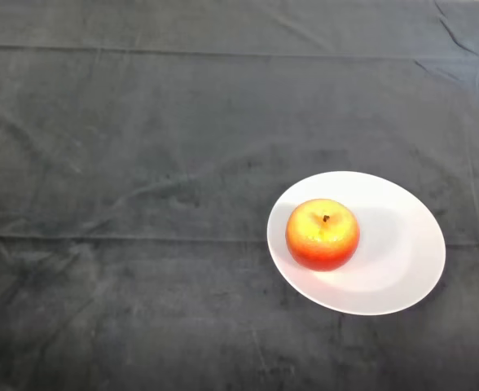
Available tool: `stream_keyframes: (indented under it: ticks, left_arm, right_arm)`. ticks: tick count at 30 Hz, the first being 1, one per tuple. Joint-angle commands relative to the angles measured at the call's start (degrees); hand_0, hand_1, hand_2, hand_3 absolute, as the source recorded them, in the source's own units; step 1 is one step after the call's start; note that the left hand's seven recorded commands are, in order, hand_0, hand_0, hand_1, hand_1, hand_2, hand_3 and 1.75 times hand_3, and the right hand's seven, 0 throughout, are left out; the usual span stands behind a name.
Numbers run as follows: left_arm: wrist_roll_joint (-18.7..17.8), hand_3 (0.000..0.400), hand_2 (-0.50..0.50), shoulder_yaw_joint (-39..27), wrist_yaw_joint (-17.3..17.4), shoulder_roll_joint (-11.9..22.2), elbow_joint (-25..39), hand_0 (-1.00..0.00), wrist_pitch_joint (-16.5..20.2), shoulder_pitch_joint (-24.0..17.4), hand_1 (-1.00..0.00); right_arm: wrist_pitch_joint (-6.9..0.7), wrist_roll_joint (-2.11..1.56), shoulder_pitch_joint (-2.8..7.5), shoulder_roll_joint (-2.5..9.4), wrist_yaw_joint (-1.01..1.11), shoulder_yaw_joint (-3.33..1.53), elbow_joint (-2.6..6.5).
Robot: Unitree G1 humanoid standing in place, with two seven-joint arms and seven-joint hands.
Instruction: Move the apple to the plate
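A red and yellow apple (322,234) with a short dark stem sits upright on the left part of a white plate (402,252). The plate lies on the dark cloth right of centre in the head view. The apple rests fully inside the plate's rim, close to its left edge.
A dark wrinkled cloth (142,204) covers the whole table. A fold line runs across it near the far edge at the top of the view.
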State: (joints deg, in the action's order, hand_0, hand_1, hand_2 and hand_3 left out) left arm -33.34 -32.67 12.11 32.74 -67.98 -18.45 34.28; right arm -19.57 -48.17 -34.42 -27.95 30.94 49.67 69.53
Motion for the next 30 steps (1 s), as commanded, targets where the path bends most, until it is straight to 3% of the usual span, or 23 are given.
stream_keyframes:
  ticks: [1,30]
  left_arm:
    - [0.9,0.0,0.0,-0.6,-0.3,2.4,-0.5,0.0,0.7,-2.1,0.0]
    - [3.7,0.0,0.0,-0.3,-1.0,2.1,0.0,0.0,1.0,-2.0,0.0]
  right_arm:
    - [0.2,0.07,0.0,-0.68,-0.11,0.72,0.03]
    - [0.2,0.08,0.02,-0.66,-0.13,0.71,-0.02]
